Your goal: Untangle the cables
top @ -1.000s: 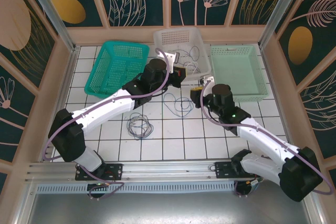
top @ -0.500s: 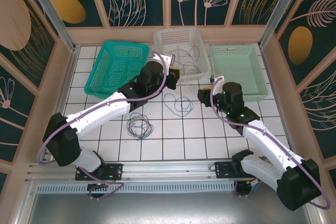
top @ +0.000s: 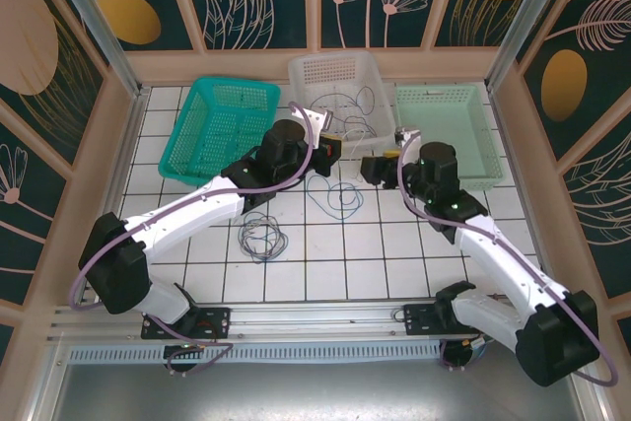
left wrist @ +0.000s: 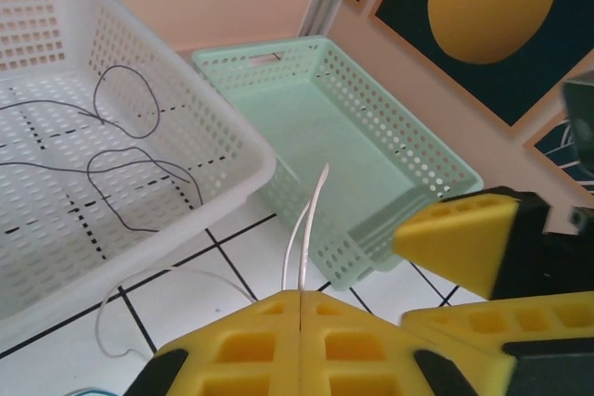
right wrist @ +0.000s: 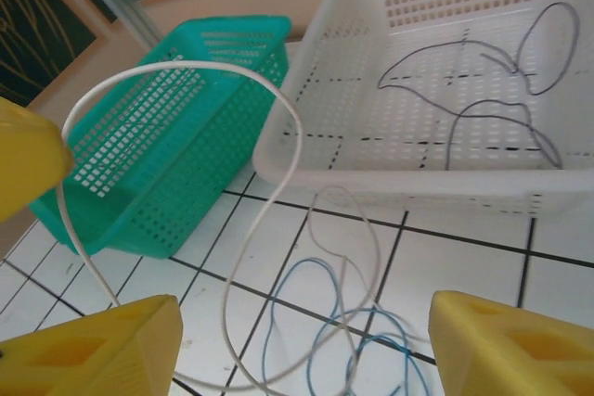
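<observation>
My left pincer (left wrist: 302,301) is clamped shut on a pale grey cable (left wrist: 313,210) that rises just ahead of its tips. My right pincer (right wrist: 302,345) stands wide open, gripping nothing. A blue cable (right wrist: 312,263) lies on the tiled surface (right wrist: 464,257) between its fingers, and a dark cable (right wrist: 492,105) lies in the white basket (right wrist: 445,183) beyond.

The left gripper (left wrist: 300,308) is clamped shut on a pale cable (left wrist: 306,229) before the white basket (right wrist: 418,183); the right gripper (right wrist: 306,340) beside it is spread open.
</observation>
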`<state>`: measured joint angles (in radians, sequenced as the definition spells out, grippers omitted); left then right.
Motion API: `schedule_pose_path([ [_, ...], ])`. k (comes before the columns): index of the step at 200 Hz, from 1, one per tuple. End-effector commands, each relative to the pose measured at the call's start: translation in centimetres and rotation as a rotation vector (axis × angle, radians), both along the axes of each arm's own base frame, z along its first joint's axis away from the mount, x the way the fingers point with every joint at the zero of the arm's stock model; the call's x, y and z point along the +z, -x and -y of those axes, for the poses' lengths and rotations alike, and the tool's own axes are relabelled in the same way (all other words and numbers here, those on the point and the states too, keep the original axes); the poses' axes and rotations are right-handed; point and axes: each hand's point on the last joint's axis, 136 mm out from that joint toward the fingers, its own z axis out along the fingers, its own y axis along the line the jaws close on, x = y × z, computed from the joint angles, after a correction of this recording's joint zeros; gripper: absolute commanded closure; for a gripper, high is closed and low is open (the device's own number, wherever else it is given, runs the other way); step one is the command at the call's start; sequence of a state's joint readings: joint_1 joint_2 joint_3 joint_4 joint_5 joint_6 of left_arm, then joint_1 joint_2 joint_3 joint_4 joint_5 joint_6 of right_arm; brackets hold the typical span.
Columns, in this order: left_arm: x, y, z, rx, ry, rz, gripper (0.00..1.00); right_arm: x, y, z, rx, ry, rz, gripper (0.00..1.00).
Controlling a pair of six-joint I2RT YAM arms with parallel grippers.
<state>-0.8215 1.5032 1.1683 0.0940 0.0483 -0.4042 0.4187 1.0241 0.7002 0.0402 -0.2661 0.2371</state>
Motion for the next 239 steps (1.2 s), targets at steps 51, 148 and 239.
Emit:
schedule_pose_path([
  [51, 2.6, 1.2, 1.3, -0.090, 0.085, 0.058, 1.00, 0.9, -2.6, -3.9, 0.101, -0.082, -0.025, 0.25],
  [148, 6.8, 2.3, -3.6, 0.038, 0.020, 0.182, 1.00, -2.8, -7.5, 6.7, -0.354, 0.282, -0.082, 0.76],
  [239, 12.4, 3.2, -8.6, 0.194, 0.055, 0.285, 1.00, -2.7, -8.1, 8.7, -0.394, 0.240, -0.098, 0.67],
])
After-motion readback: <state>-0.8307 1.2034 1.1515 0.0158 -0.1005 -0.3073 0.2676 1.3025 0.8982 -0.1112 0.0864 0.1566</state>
